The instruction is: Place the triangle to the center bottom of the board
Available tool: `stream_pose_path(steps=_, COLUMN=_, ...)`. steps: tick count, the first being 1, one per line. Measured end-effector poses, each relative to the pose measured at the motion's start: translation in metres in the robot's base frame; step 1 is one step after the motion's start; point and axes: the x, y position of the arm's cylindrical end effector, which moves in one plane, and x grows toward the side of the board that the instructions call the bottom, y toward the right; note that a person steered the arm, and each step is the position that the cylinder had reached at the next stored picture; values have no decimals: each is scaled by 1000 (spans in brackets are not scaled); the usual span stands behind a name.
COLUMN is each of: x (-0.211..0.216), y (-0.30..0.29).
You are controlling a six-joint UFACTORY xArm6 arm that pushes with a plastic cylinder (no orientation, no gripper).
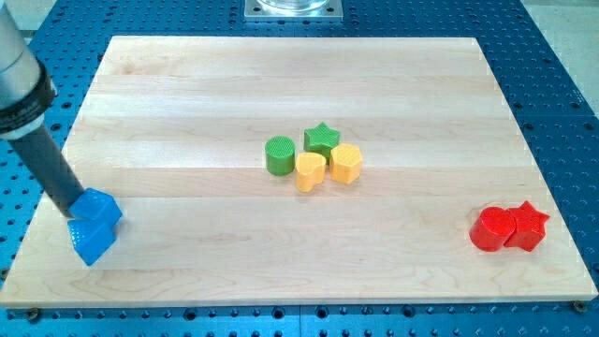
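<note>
Two blue blocks sit together at the board's lower left: a blue cube-like block (98, 208) and a blue triangle-like block (91, 241) just below it. My rod comes down from the view's upper left, and my tip (71, 212) touches the left side of the upper blue block. Whether the tip also touches the lower blue block cannot be told.
A cluster near the board's middle holds a green cylinder (279, 155), a green star (321, 139), a yellow heart-like block (311, 172) and a yellow hexagon (346, 163). A red round block (491, 229) and a red star (528, 226) touch at the lower right. The board's left edge (37, 220) is close to the blue blocks.
</note>
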Motion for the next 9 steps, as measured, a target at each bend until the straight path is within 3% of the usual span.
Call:
stream_pose_path(steps=2, x=34, y=0)
stream_pose_path(steps=4, x=34, y=10)
stream_pose_path(steps=6, x=34, y=105)
stream_pose_path(steps=7, x=34, y=117)
stream_pose_path(steps=9, x=51, y=86)
